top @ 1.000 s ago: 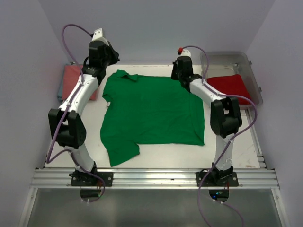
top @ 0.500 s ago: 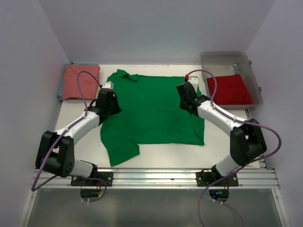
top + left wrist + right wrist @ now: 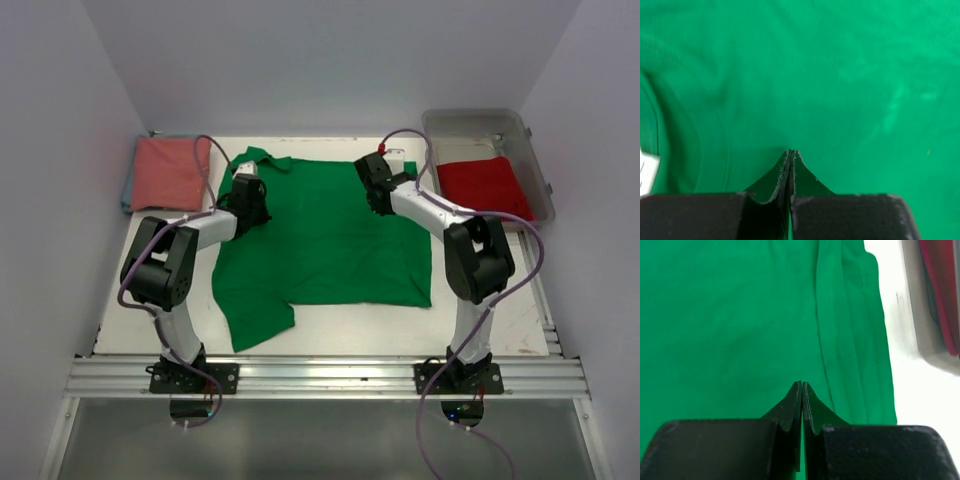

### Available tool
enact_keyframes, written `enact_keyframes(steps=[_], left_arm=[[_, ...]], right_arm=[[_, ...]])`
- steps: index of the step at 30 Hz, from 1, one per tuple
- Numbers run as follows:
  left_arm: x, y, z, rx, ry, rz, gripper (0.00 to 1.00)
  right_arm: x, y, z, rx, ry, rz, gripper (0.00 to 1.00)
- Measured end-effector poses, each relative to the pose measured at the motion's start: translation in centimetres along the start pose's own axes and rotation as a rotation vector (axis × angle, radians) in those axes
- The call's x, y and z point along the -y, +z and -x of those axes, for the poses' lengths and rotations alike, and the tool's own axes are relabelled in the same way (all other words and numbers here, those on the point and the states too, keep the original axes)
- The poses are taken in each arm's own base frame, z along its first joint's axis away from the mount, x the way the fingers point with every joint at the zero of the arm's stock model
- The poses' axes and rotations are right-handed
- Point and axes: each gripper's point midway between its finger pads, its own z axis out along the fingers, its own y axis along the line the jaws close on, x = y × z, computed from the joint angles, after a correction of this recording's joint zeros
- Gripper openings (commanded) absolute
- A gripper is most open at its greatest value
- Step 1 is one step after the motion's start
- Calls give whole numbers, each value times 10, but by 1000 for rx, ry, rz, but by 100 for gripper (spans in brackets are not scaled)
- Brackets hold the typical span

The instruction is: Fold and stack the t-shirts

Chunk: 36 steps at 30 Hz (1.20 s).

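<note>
The left gripper (image 3: 791,155) has its fingers pressed together with nothing between them. It is poised over the upper left part of the green collared shirt (image 3: 330,245), just below the collar. The tips seem to sit at the cloth, though actual contact is hard to judge. The right gripper (image 3: 801,387) is likewise closed on nothing, over the shirt's upper right part, just inside its right edge. The green shirt lies spread flat on the white table (image 3: 520,310), collar at the far left. A folded salmon-pink shirt (image 3: 165,172) lies left of the green shirt. To the green shirt's right, a red shirt (image 3: 485,187) lies inside a clear plastic bin (image 3: 532,150).
</note>
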Motion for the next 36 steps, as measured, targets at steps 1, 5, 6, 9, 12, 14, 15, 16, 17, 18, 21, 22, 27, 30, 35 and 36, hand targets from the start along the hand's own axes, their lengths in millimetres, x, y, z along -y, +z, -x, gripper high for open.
enact_keyframes(steps=[1,5,6,9,12,14,15,16,17,18,21,22,27,30,35,36], left_arm=[[2,5,5,10,1,3,0],[-4,12,10,26,5,38,0],[-7,12,9,27,5,53,0],[-19,13,4,21,-1,87,0],[-29,15,0,19,-25,112,0],[-31,15,1,20,-35,117,0],[-31,15,1,22,-37,121,0],[-32,15,1,21,-38,125,0],[-33,15,1,21,-43,129,0],[-35,14,1,20,-53,137,0],[-42,12,2,16,-73,157,0],[-45,11,2,14,-86,165,0],[-62,8,3,13,-126,194,0],[-62,7,3,13,-134,197,0],[-67,7,4,16,-142,210,0],[-67,7,5,16,-144,212,0]], right_arm=[[-1,6,2,-7,2,-9,0],[4,28,5,-39,11,-44,0],[6,33,4,-48,12,-53,0],[9,48,-1,-78,15,-66,0],[13,62,-10,-119,15,-74,0],[13,70,-15,-141,15,-74,0],[13,73,-17,-148,15,-76,0],[14,76,-20,-157,13,-77,0],[14,76,-20,-159,14,-77,0],[13,77,-20,-162,15,-73,0],[13,77,-21,-167,20,-64,0],[12,77,-21,-168,21,-61,0],[12,78,-21,-169,47,-62,0],[22,75,-25,-178,59,-122,0],[57,71,-39,-221,42,-283,0],[64,71,-41,-226,39,-319,0]])
